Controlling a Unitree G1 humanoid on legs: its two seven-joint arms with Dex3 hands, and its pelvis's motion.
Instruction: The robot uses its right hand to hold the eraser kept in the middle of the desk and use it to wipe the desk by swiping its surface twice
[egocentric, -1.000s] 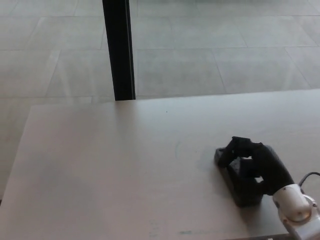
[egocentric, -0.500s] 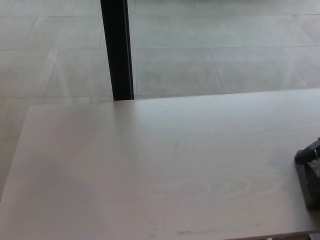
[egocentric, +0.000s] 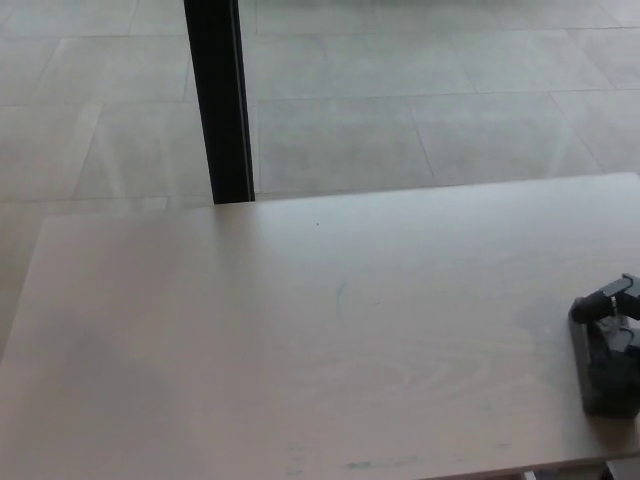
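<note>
Fingers (egocentric: 598, 306) of the right hand (egocentric: 612, 330) curl over the dark, blocky eraser (egocentric: 606, 385), gripping it flat on the pale wood-grain table (egocentric: 300, 350) at the right edge. A second ago hand and eraser sat nearer the middle, so one swipe rightward looks done or nearly so. Smooth matte tabletop shows a faint pen-like mark (egocentric: 340, 296) mid-surface.

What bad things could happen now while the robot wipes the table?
The robot's black right hand and the dark block-shaped eraser under it sit at the pale wooden desk's right side, partly cut off by the picture's edge. One more push that way might slide the eraser off the desk. The faint pen marks in the middle could also stay unwiped if the hand does not swing back.
</note>
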